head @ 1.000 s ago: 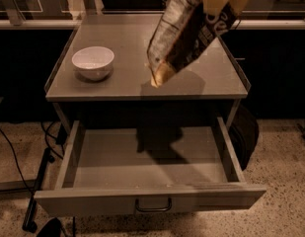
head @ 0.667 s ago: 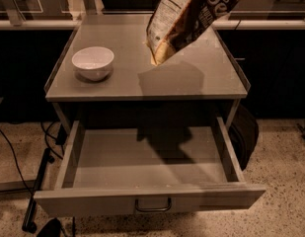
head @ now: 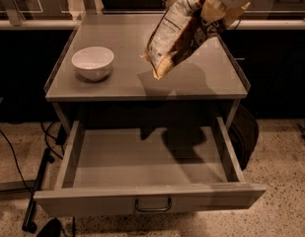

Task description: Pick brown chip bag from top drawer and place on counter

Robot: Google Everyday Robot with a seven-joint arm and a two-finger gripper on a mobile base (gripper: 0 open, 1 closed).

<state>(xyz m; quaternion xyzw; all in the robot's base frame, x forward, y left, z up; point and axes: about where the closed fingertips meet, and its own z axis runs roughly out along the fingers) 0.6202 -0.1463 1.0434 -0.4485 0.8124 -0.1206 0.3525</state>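
The brown chip bag hangs tilted in the air above the right half of the counter, its pale yellow lower end pointing down and left. My gripper is at the top right, shut on the bag's upper end. The bag casts a shadow on the counter below it. The top drawer is pulled wide open below the counter, with its loop handle at the front. Nothing lies inside the drawer.
A white bowl stands on the left side of the counter. A pale ledge with glass panels runs behind the cabinet. Black cables and a black stand lie on the speckled floor at the left.
My gripper has carried the bag slightly down and sideways above the counter. The bag's shadow on the counter has moved with it.
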